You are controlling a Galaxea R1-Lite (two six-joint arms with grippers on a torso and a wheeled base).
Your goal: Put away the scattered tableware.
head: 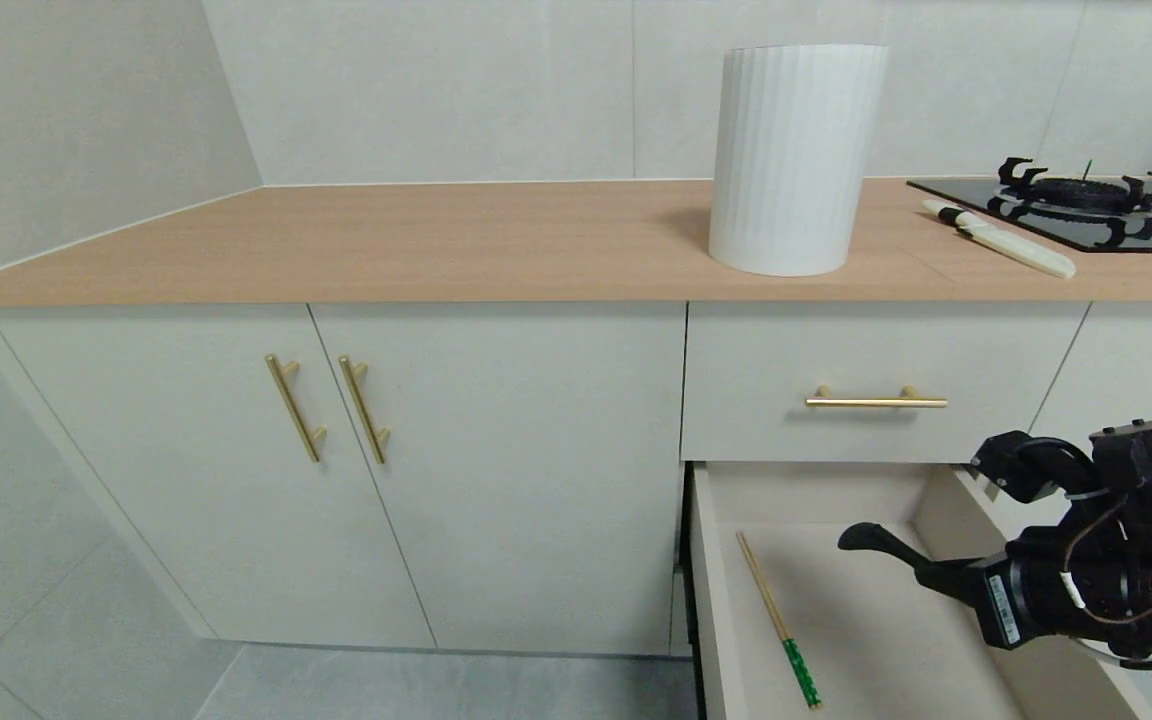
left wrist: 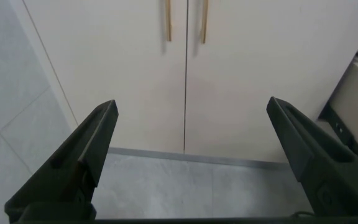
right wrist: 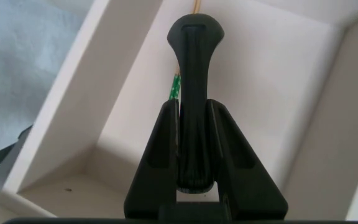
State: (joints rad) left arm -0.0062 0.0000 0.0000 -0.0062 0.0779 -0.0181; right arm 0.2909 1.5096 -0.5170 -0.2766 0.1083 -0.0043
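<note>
The right tool, clenched on a black object, hangs over the pale open drawer. The long cream utensil with a black band lies on the wooden counter at its 1 o'clock, pointing 10-to-4.

Head view overlooks counter, doors, drawer; right wrist peers closely into drawer, left wrist faces doors.

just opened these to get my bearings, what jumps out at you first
The tall white ribbed container standing on the wooden countertop catches the eye first. Lower down, an open drawer holds chopsticks with a green end, and the right gripper hangs over it, jaws shut on a black object. A pale knife lies on the countertop beside the black stove.
</note>
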